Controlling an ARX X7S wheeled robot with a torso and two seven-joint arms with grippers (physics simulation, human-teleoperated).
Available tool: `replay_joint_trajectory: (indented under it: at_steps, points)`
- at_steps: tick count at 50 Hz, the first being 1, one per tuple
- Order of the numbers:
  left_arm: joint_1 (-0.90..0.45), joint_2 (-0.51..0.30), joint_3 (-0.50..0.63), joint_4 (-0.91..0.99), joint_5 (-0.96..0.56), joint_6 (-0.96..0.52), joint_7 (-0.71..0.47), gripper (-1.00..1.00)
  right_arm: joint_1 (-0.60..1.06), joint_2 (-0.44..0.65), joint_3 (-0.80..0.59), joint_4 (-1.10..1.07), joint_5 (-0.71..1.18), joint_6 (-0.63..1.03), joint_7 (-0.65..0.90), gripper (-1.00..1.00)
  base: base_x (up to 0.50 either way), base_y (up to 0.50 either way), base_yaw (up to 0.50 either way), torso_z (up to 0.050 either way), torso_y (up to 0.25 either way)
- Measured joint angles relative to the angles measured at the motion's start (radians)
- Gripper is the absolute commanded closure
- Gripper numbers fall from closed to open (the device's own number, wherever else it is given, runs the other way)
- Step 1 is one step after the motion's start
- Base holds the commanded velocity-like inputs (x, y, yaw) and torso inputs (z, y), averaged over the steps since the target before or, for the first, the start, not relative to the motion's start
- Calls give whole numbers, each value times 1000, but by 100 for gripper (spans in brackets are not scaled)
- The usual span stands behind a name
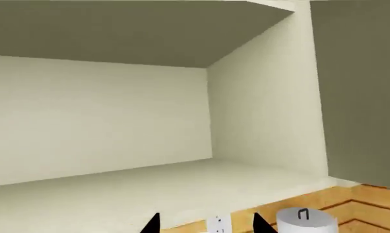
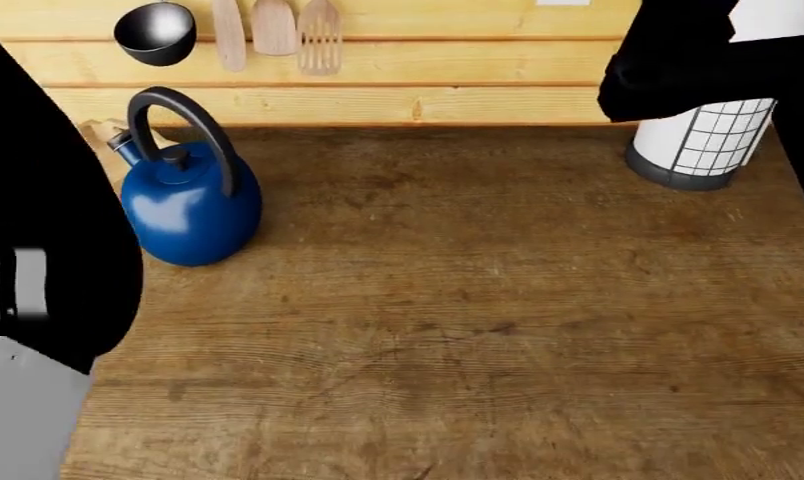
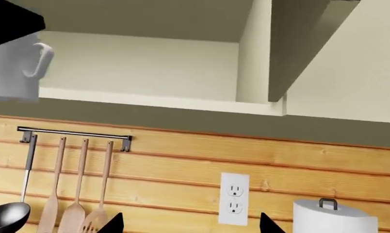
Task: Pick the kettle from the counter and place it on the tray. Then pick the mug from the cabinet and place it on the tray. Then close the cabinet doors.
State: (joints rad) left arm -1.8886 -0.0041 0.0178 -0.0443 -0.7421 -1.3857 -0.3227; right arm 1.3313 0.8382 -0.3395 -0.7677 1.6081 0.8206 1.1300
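The blue kettle (image 2: 189, 205) with its black arched handle stands on the brown counter (image 2: 482, 300) at the back left, close to the plank wall. In the right wrist view the white mug (image 3: 15, 68) is in front of the open cabinet's (image 3: 143, 63) left end, its top hidden by a black arm part. My left gripper (image 1: 208, 224) holds the white mug in front of a bare cabinet shelf (image 1: 137, 189), only its fingertips (image 1: 153, 224) showing. My right gripper (image 3: 189, 224) is open, facing the plank wall below the cabinet. The tray is out of view.
A paper-towel roll (image 2: 706, 140) in a wire holder stands at the counter's back right. A rail of wooden utensils (image 3: 75, 194) and a black ladle (image 2: 155, 30) hang on the wall, near an outlet (image 3: 234, 199). An open cabinet door (image 3: 305, 43) juts out. Black arm parts (image 2: 42, 220) fill the head view's sides.
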Motion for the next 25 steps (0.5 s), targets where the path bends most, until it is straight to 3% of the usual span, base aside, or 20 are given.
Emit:
replay_joint_trajectory:
  at_steps: [5, 10, 18, 25]
  points:
    - [205, -6, 4, 169, -196, -29, -110, 100, -27, 2, 1, 3, -24, -8, -15, -100, 0, 0, 0, 0, 0]
    - [412, -29, 46, 304, -293, -13, -143, 100, -51, 4, 3, 6, -47, -16, -31, -100, 0, 0, 0, 0, 0]
    - [657, -82, 124, 421, -318, 61, -127, 100, -86, 9, 8, 8, -76, -30, -49, -100, 0, 0, 0, 0, 0]
    - [768, -142, 172, 423, -262, 146, -91, 100, -117, 14, 11, 9, -97, -41, -61, -100, 0, 0, 0, 0, 0]
